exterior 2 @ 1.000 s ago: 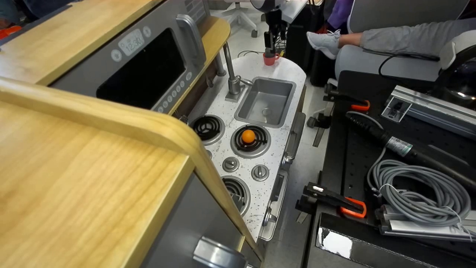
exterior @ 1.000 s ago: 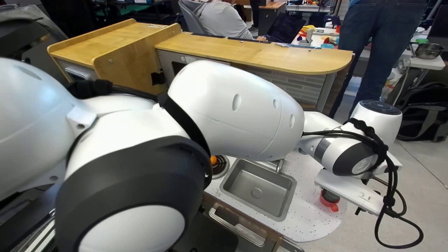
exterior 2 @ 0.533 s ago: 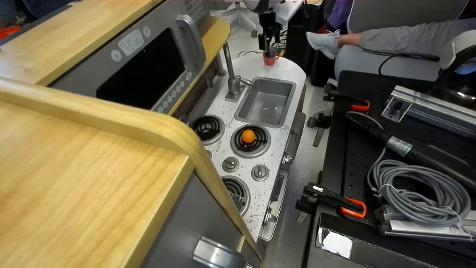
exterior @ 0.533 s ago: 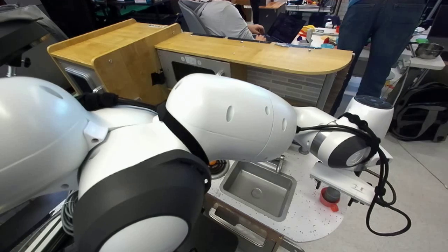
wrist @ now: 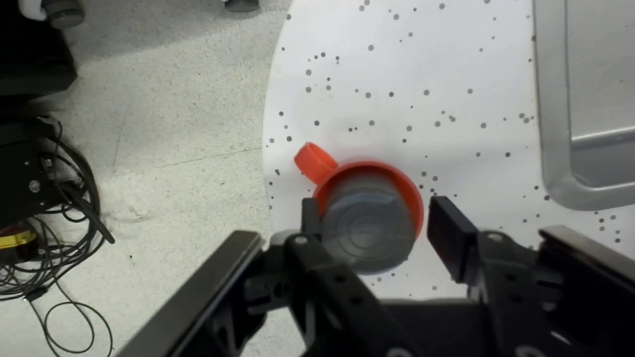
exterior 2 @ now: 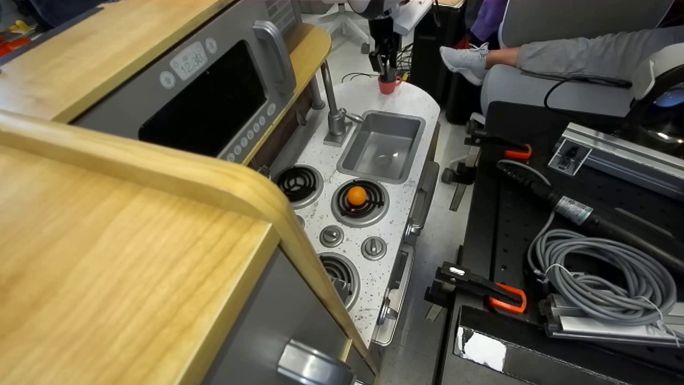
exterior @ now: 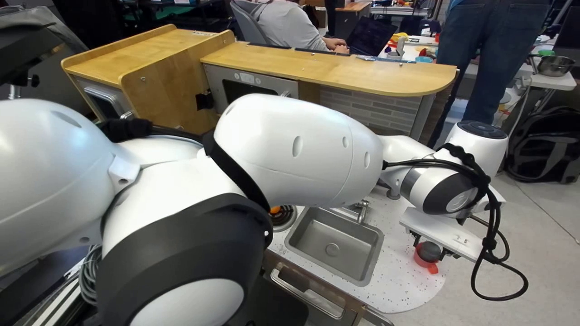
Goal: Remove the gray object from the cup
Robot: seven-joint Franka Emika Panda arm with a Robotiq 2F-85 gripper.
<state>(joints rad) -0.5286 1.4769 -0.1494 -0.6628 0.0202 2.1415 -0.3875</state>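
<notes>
Fingers (wrist: 452,240) drawn closer together, nothing grasped yet
Between the parted fingers, the gray cylinder (wrist: 367,230) is seated in the red mug (wrist: 412,196); further closing is presumably needed before removal.

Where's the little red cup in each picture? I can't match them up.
In an exterior view, the red cup is at lower right, right of the sink.
In an exterior view, the red cup is near the top, above the sink.
In the wrist view, the red cup is near the middle, left of the sink.
Shared landmark: the sink.
</notes>
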